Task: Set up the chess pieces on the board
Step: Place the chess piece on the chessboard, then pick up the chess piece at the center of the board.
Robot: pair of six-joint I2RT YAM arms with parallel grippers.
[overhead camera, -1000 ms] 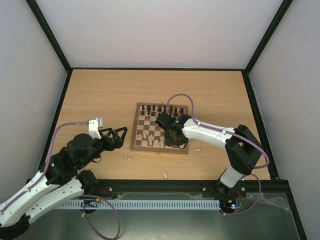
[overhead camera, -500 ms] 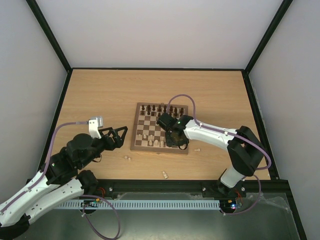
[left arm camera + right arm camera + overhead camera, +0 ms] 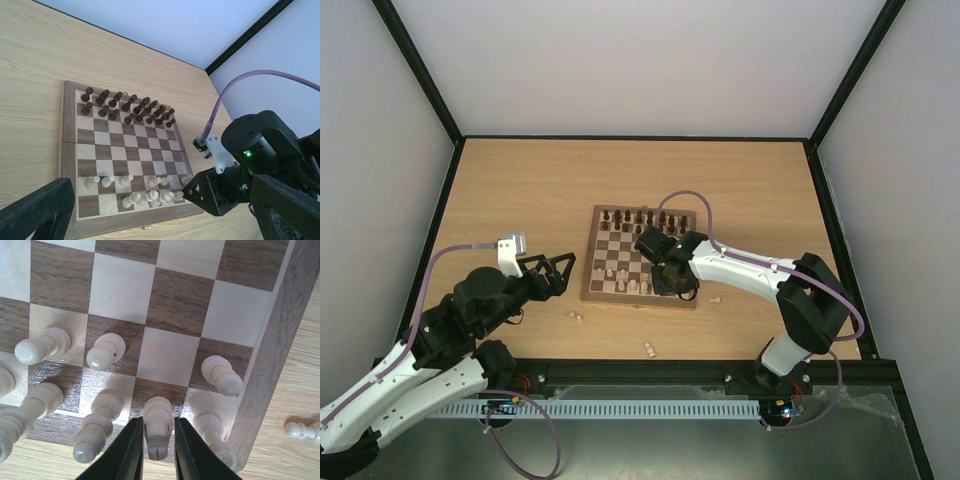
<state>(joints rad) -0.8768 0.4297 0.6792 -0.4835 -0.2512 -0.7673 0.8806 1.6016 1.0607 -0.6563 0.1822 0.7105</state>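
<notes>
**A:** What has changed in the last second?

**B:** Nothing on the left. The left gripper [image 3: 563, 276] hangs over the worktop [image 3: 520, 190] just left of the board [image 3: 68, 150], with its jaws fully spread and nothing in them. The right arm has settled a little lower at the board's near right corner.

**A:** And the right gripper [image 3: 158, 423]?

**B:** Its jaws are narrow, with the fingers against both flanks of one pale piece [image 3: 158, 435]. That piece stands upright on a near-rank square, one in from the corner. My reading is that the piece is now seated and release comes next. I can't tell how firm the pinch is.

**A:** What is on the board?

**B:** The dark pieces [image 3: 103, 95] fill the two far ranks. The pale pieces [image 3: 145, 199] sit on the two near ranks with gaps, mostly on the left side. There are no trays or boxes in view.

**A:** Anything off the board?

**B:** Three loose pale pieces lie tipped over on the worktop, where they were a second ago. One is near the left corner [image 3: 574, 316], one is toward the arm bases [image 3: 649, 349], and one is just beside the right frame [image 3: 715, 299]. So setup is well along but not finished.
</notes>
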